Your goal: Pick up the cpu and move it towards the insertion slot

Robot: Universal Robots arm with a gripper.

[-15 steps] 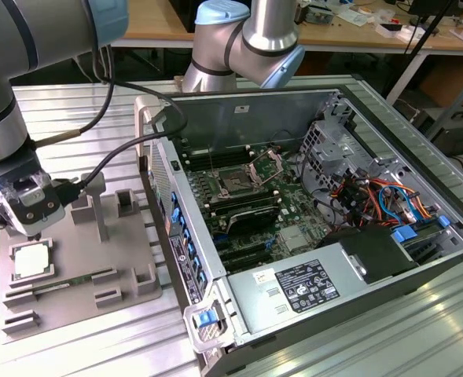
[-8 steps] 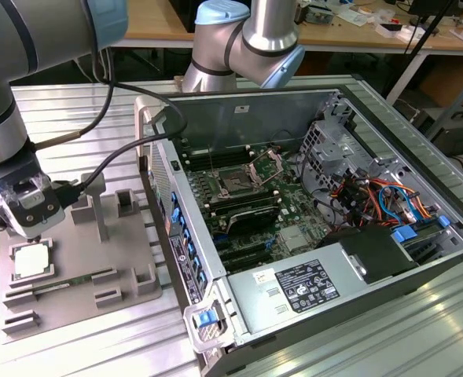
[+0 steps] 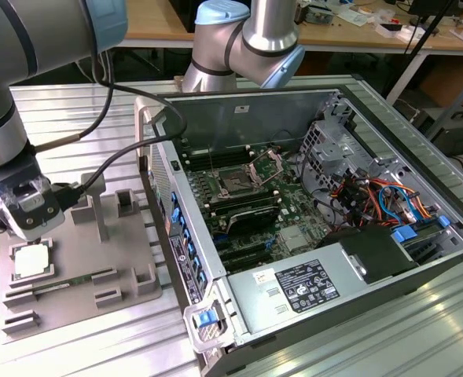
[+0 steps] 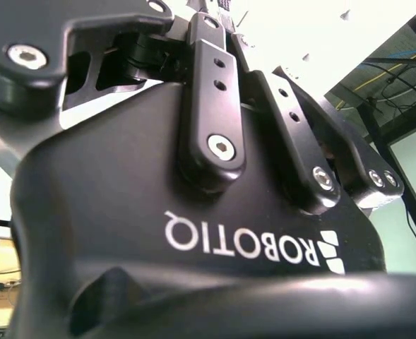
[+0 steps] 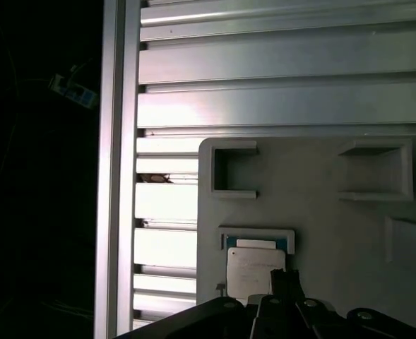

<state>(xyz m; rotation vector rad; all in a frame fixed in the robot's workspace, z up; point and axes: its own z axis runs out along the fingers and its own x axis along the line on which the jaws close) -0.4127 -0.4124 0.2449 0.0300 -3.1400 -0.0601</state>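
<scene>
The cpu, a small silvery square chip, lies flat in a recess of the grey tray at the exterior view's left. My gripper hangs just above the chip's far edge, apart from it. In the first wrist view the cpu sits in its pocket on the tray, and the gripper shows dark over the chip's near edge. The insertion slot, a dark square socket with a raised silver bracket, sits on the green board inside the open computer case. The second wrist view looks up at the gripper's black body.
The open computer case takes up the middle and the exterior view's right, its side wall standing between tray and socket. Raised blocks stand on the tray. A black cable runs from the wrist. The table is slatted aluminium.
</scene>
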